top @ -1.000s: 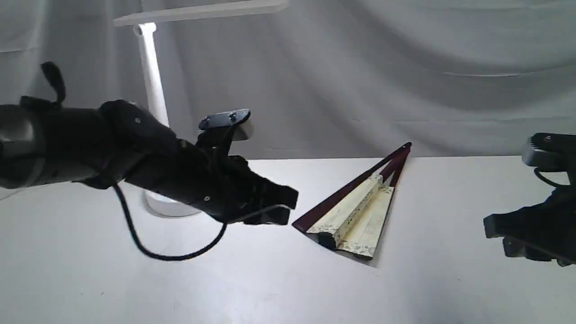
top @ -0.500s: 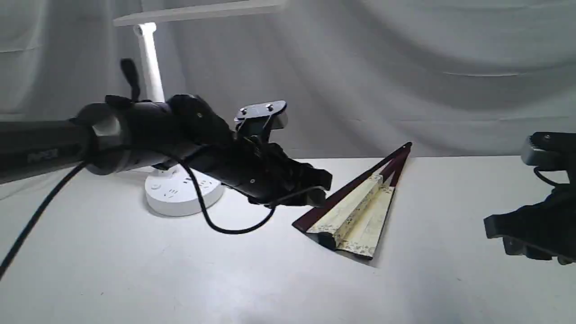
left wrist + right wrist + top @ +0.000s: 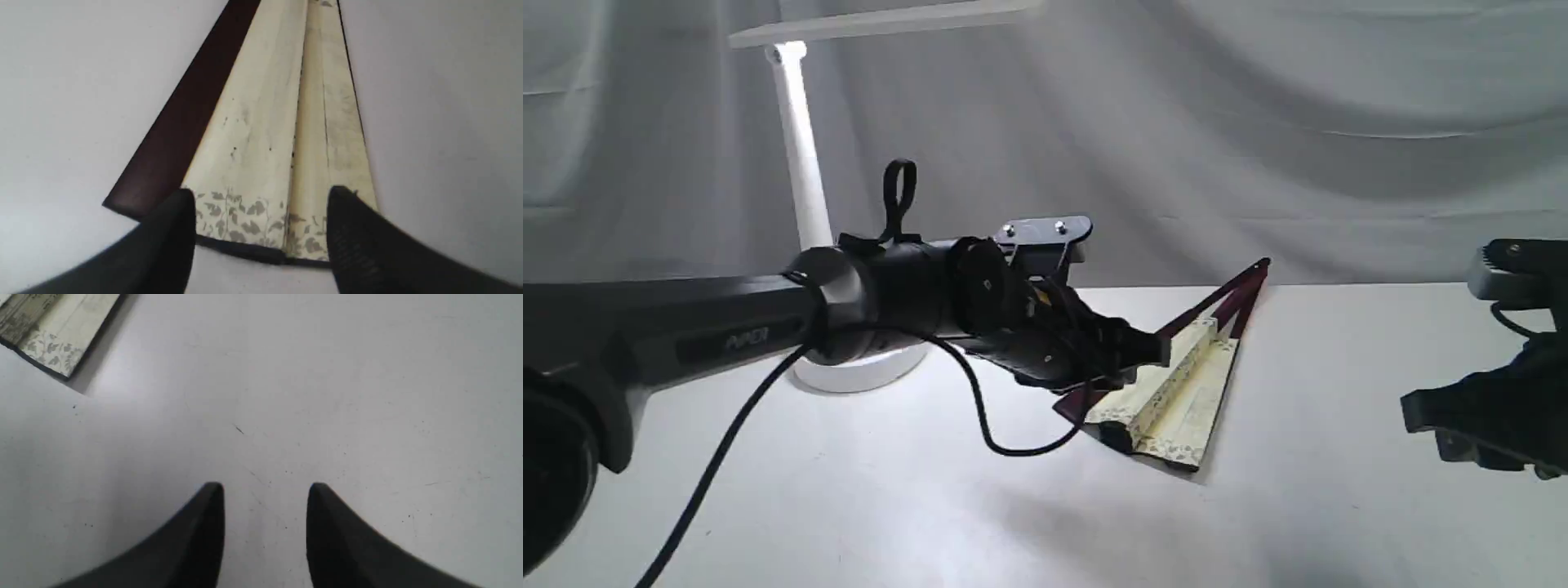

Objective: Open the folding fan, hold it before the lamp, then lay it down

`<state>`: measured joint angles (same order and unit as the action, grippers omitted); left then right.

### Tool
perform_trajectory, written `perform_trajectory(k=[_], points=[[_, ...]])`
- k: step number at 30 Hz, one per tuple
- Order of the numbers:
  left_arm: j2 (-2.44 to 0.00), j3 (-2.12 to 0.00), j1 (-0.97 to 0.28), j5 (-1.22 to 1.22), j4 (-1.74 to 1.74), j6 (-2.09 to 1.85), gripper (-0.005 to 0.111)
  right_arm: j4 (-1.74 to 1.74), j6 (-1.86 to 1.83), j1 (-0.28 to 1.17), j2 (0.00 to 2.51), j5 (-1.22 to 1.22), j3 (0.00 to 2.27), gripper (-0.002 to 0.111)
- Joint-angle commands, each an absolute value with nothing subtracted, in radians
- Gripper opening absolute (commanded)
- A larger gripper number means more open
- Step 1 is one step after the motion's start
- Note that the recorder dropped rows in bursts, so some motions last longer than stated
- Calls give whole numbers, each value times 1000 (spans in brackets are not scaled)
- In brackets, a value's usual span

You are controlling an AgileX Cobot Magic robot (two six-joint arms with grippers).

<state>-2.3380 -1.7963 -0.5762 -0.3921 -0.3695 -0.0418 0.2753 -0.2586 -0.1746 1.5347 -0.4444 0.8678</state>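
The folding fan [image 3: 1176, 384] lies partly spread on the white table, its wide cream end toward the camera and its maroon pivot at the back. My left gripper [image 3: 1147, 359] hovers open over that wide end; in the left wrist view the left gripper [image 3: 261, 196] spans the fan's [image 3: 261, 134] patterned border without gripping it. The lamp [image 3: 800, 163] stands at the back left, its bar head [image 3: 882, 20] at the top and its base largely hidden behind my left arm. At the right edge my right gripper [image 3: 1429, 416] hangs open, and the right wrist view shows the right gripper [image 3: 265, 488] above bare table.
A black cable [image 3: 980, 408] loops down from my left arm to just above the table. A grey draped cloth [image 3: 1258, 122] closes off the back. A corner of the fan [image 3: 53, 339] shows in the right wrist view.
My left arm has swung right and forward, from in front of the lamp base to above the fan's wide end. The right arm and the fan have stayed put.
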Motion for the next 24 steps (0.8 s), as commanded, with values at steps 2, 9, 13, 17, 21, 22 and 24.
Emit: perform_trajectory(k=[2, 9, 13, 17, 21, 22, 24], points=[[-2364, -1806, -604, -316, -347, -38, 49, 272, -266, -170, 1532, -429, 870, 35], [-2418, -1806, -630, -208, -274, -32, 49, 272, -266, -170, 1532, -430, 870, 35], [-2458, -1806, -630, -151, -274, -30, 49, 272, -266, -170, 1532, -430, 870, 35], [-2486, -1806, -630, -96, -276, -26, 49, 272, -266, -170, 1532, -430, 870, 35], [-2507, -1806, -633, -87, -278, -26, 49, 272, -266, -170, 1532, -426, 870, 35], [-2510, -1806, -635, -87, -278, -31, 49, 272, -266, -170, 1532, -426, 870, 35], [-2518, -1806, -635, -87, -265, -39, 48, 272, -266, -170, 1532, -424, 870, 35]])
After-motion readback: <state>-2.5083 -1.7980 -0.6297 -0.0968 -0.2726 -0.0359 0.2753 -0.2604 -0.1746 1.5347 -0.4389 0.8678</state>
